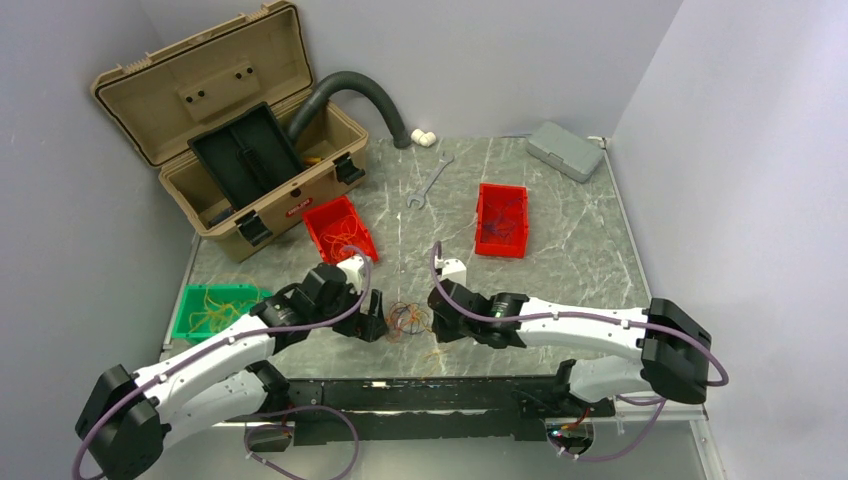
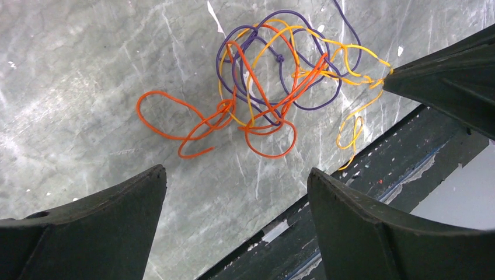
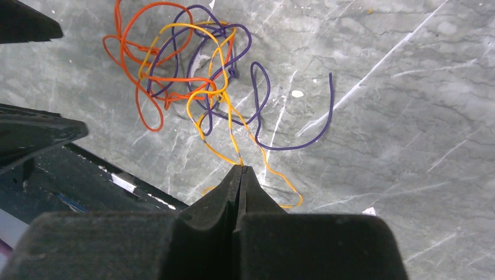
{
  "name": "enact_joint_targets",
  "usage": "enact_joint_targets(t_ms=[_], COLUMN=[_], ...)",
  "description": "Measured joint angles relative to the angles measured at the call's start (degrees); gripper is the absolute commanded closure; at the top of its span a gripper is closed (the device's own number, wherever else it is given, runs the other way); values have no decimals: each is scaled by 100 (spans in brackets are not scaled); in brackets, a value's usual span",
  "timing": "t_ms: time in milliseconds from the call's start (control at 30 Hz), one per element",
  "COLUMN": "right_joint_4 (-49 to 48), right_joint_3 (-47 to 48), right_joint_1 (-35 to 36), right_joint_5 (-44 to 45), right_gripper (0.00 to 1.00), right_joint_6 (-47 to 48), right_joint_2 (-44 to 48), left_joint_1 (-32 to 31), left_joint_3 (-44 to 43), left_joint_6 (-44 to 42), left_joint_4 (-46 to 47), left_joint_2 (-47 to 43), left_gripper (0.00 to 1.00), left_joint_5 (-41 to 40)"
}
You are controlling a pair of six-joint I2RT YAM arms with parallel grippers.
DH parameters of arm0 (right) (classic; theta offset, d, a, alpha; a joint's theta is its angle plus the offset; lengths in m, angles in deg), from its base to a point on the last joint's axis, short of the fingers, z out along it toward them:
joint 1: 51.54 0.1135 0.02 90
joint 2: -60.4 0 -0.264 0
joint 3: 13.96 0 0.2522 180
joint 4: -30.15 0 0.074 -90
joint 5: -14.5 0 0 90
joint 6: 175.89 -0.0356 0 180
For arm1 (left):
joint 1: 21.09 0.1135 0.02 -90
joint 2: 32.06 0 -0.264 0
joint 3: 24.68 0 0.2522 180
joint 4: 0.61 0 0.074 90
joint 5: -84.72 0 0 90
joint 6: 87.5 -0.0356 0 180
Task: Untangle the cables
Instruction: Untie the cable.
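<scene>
Right wrist view shows the right pincer (image 3: 240, 170) clenched, its two tips pressed together on a yellow strand of the cables (image 3: 192, 76). The rest of that loose knot of orange, yellow and purple wire lies just beyond the tips on the grey marbled bench (image 3: 408, 116), and one purple end trails off to the side. From the left wrist, the left pincer (image 2: 236, 175) is released, jaws wide apart and holding nothing. It hangs over the bench just short of the tangle, with an orange loop nearest its fingers. From above, a black rail (image 1: 430, 395) runs along the near edge, and the tangle sits just past it, between the two pincers near the middle of the bench. Farther back at the left edge is a green bin (image 1: 178, 325) with thin strands in it. Beyond are a left red bin (image 1: 325, 215) and a right red bin (image 1: 500, 188), well apart, with a wrench (image 1: 428, 180) lying between and slightly behind them. At the back stand an open tan toolbox (image 1: 290, 205), a grey corrugated hose (image 1: 340, 95) curving beside it, and a small grey case (image 1: 565, 150) in the far right corner.
</scene>
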Motion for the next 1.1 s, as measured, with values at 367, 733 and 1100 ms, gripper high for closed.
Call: enact_joint_targets(t_ms=[367,733,1100], right_joint_4=[4,409,1967], right_joint_3=[-31,-70,-52], right_joint_1=[-155,-651,-2610], right_joint_5=[-74,-76,758], right_gripper=[100,100,98], right_joint_6=[50,-66,4], right_joint_2=[227,426,1895], left_joint_1=[-136,-144,297], left_joint_3=[-85,-234,-7], left_joint_6=[-177,-151,319], left_joint_4=[791,1384,546], left_joint_2=[1202,1770,470], left_gripper=[24,100,100], left_joint_5=[-28,-396,-1329])
